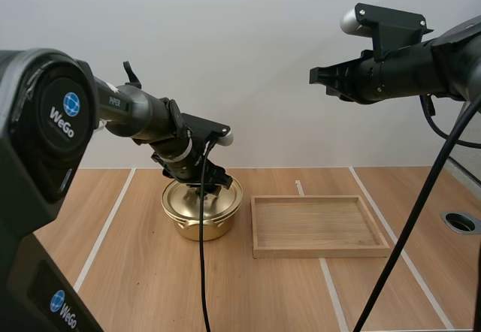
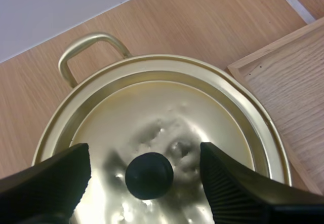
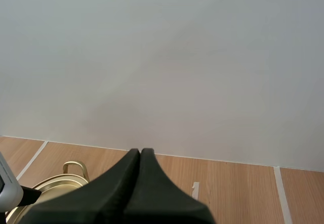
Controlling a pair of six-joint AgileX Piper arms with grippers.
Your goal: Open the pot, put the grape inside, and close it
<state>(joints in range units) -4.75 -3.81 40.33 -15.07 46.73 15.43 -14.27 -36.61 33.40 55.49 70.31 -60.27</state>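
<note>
Black ribbed fingers (image 2: 50,178) of the left gripper (image 2: 144,155) stand released and apart, one on each side of the round black knob (image 2: 149,175) and clear of it. That knob tops the shiny gold-coloured metal lid (image 2: 167,107), which sits on the round gold-coloured metal pot (image 1: 199,227) with a looped handle (image 2: 81,44). The pot stands on the light wooden table (image 1: 150,287), left of centre in the high view, just beside the shallow rectangular wooden tray (image 1: 316,252) at centre right. The right gripper (image 1: 319,75) hangs in the upper right of that frame, well apart from both. Its wrist view shows its fingers clenched together as one dark wedge.
</note>
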